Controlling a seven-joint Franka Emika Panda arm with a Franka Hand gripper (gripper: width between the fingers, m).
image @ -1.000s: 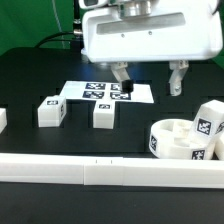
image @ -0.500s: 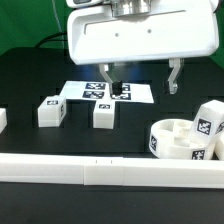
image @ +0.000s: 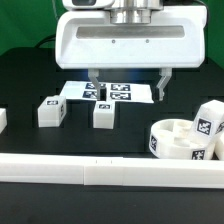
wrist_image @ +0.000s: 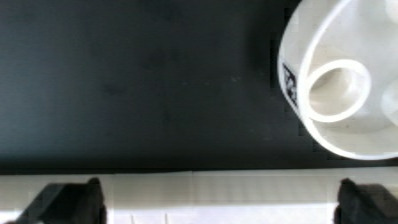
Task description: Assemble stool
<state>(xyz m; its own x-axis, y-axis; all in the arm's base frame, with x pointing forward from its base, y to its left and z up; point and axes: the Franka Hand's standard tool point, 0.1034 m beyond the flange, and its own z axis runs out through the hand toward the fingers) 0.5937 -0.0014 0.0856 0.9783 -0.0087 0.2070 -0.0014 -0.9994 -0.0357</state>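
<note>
**Asker:** Three legs and a seat make up this stool. Where is each one?

**Describer:** All are on the black worktop, as seen in the exterior view. The first leg lies toward that view's left. The second leg lies near it, closer to the middle. The round seat sits at the view's right with its sockets facing up. The third leg leans at a slant on the seat's right side. Whether it is pushed into a socket, I cannot tell. A long white rail runs across the front.

**Asker:** And the claw?

**Describer:** The claw hangs above the worktop in front of the marker board, jaws spread wide and gripping nothing. It touches no part.

**Asker:** Which step is this?

**Describer:** My judgement is a reach toward a part, with nothing gripped yet. At least two legs lie loose, so most of the assembly is left. The next move calls for settling over one part, likely the second leg, which lies nearest. The jaws then need squaring to its flat sides before descending and clamping.

**Asker:** What does each view add?

**Describer:** The wrist view shows the seat close up, one round socket clear, beside bare worktop. It also shows both dark fingertips wide apart, holding nothing. No legs appear there. Only the exterior view shows the legs, the marker board and the claw raised off the worktop.
</note>
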